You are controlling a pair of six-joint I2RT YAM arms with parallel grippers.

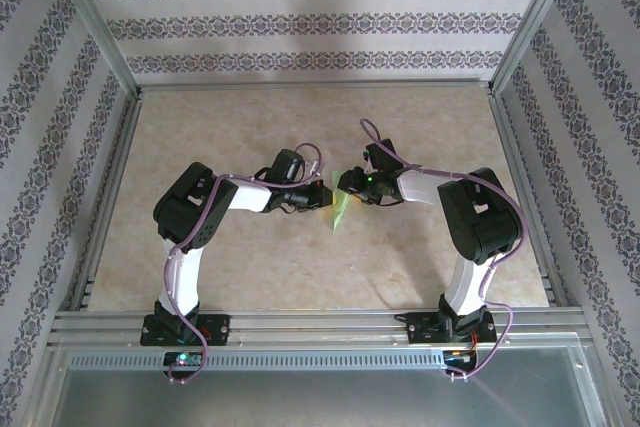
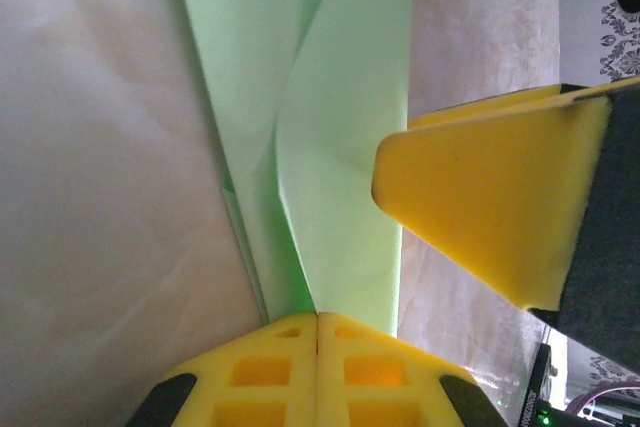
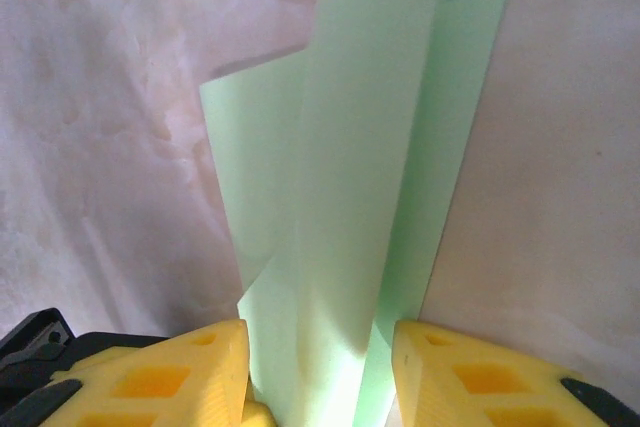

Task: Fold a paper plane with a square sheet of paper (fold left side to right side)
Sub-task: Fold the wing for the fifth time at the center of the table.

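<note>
The light green paper [image 1: 341, 211] lies mid-table between both arms, folded into a narrow, pointed paper plane shape. In the left wrist view its flaps [image 2: 340, 127] rise from a centre crease that runs into my left gripper [image 2: 318, 315], which is shut on the paper. My left gripper [image 1: 318, 195] sits at the paper's left side. From the right, my right gripper [image 1: 350, 185] reaches in. Its jaws [image 3: 320, 332] stand apart, with the folded paper [image 3: 370, 127] standing up between the yellow fingers [image 3: 215, 367]. One right finger [image 2: 490, 207] shows beside the flap.
The beige table top [image 1: 250, 267] is ringed by an aluminium frame [image 1: 310, 322] and patterned walls. Both arm bases are bolted at the near edge. Cables loop over both forearms near the paper.
</note>
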